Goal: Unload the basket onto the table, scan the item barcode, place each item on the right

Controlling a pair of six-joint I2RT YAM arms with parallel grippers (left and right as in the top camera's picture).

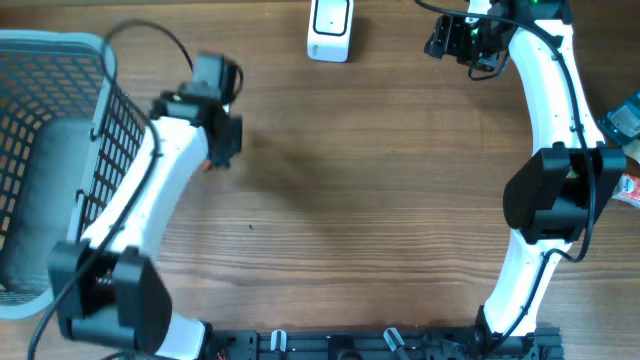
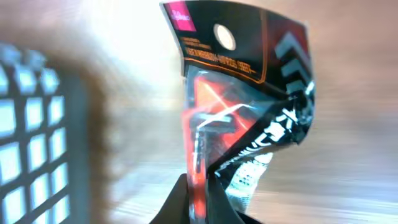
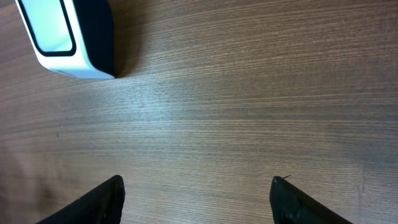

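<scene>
The left pincer is clamped on the packet, with its two dark fingers pinching the packet's lower edge. The packet is black and red, with orange print and a round hang hole near its top. It stands up out of the grip, creased and bulging on the side away from the basket. The wrist view is blurred, so the print cannot be read and no barcode can be made out. The basket, a pale grid, is close on the pincer's left in that view. From overhead, this pincer hangs over bare table, just beside the basket's rim and well apart from the scanner.

The right pincer has its jaws apart with nothing between them, only wood grain below. The scanner, white with a dark side, sits ahead of it and to its left, near but not touching. Well behind this pincer, beside the right arm's elbow at the table's edge, lie a blue pack and a red pack.
</scene>
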